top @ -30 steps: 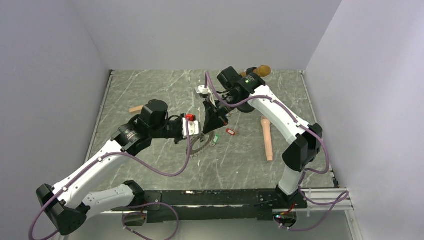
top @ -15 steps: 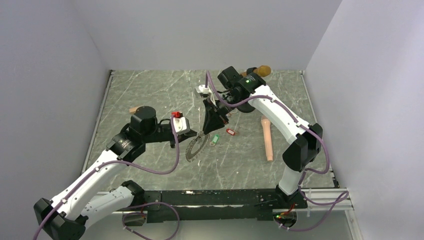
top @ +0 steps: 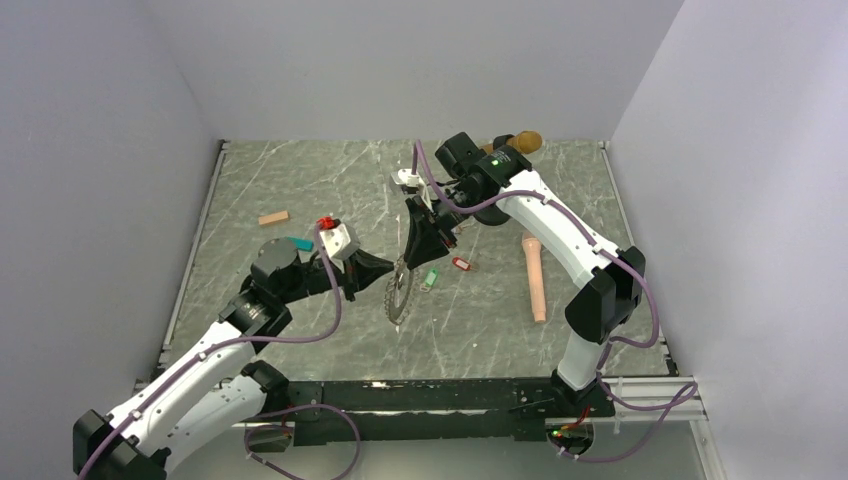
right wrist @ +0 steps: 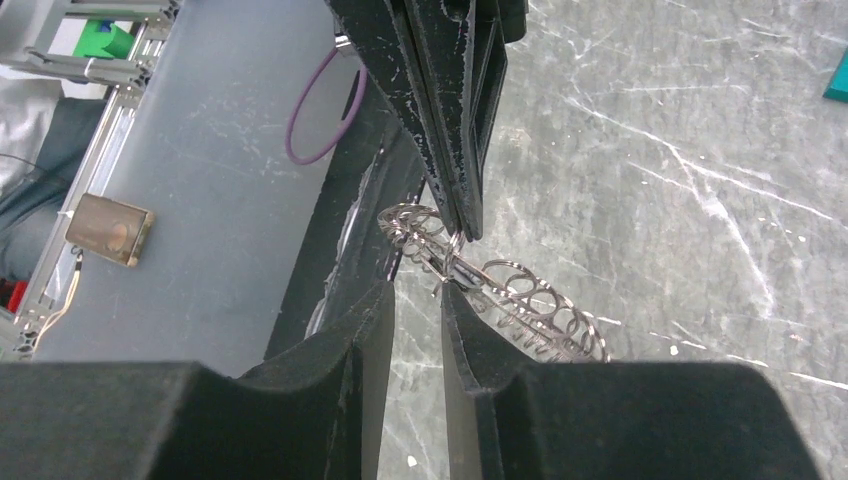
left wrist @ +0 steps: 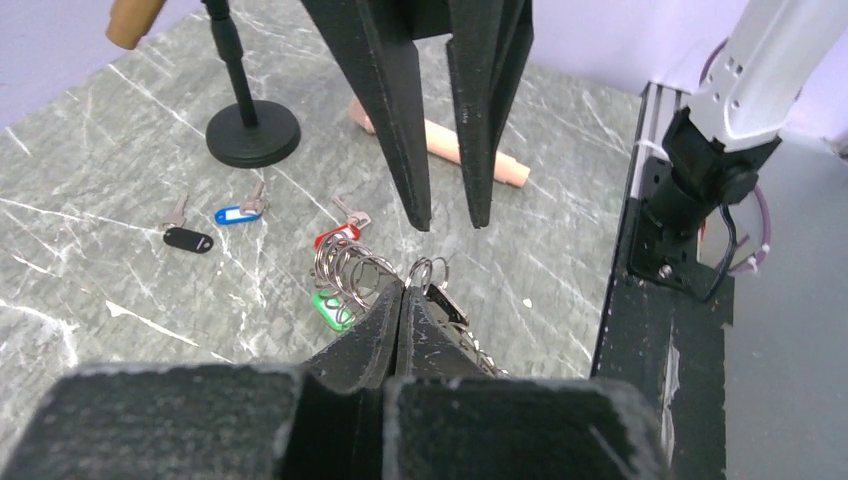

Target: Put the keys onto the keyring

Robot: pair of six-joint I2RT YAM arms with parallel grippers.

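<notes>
The keyring (top: 400,292) stands on edge, a dark ring with a looped wire rim, and my left gripper (top: 387,272) is shut on that rim. The left wrist view shows the shut jaws (left wrist: 405,288) with the keyring's loops (left wrist: 345,270) on both sides. My right gripper (top: 418,262) points down just above the keyring, jaws a little apart and empty (right wrist: 418,295). The keyring's loops (right wrist: 520,300) lie at its tips. Keys with green (left wrist: 330,308), red (left wrist: 335,237), blue (left wrist: 232,214) and black (left wrist: 188,238) tags lie loose on the table.
A black microphone-stand base (left wrist: 252,133) stands beyond the keys. A peach cylinder (top: 535,275) lies to the right. A tan wooden block (top: 273,217) and a teal block (top: 297,243) lie at the left. The black rail (top: 440,395) runs along the near edge.
My left gripper has turned almost on the spot. The keyring, held at a slant half a second ago, now stands on edge in the left gripper. The right arm has not moved.
</notes>
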